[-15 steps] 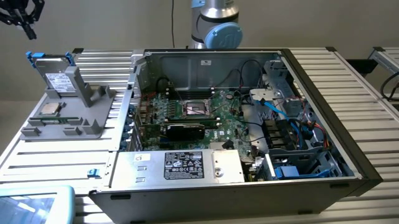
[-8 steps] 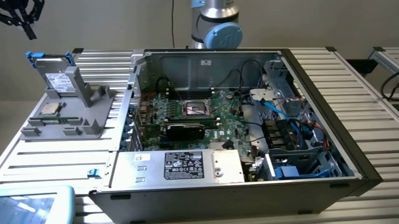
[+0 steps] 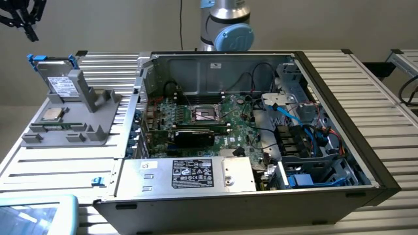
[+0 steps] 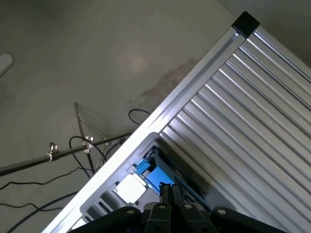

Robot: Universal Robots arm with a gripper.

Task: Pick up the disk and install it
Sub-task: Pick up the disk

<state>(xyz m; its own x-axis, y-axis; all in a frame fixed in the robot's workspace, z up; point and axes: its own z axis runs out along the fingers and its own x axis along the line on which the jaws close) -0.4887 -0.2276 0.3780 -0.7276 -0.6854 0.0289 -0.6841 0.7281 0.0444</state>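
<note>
**A:** Checking progress on the drive install. Spotted the disk (image 3: 58, 81) upright in the grey holder (image 3: 72, 129) on the exterior view's left, just beside the open PC case (image 3: 339, 112). Not touched yet, looks like.

**B:** Agreed, barely started imo. Got the gripper (image 4: 170, 189) hanging high over that holder, well apart from the disk, with jaws pressed together on nothing. Leaves both the pickup and the install to do.

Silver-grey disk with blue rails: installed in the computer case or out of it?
Out: the silver-grey disk stands upright in the grey holder, beside the open black computer case.
</note>
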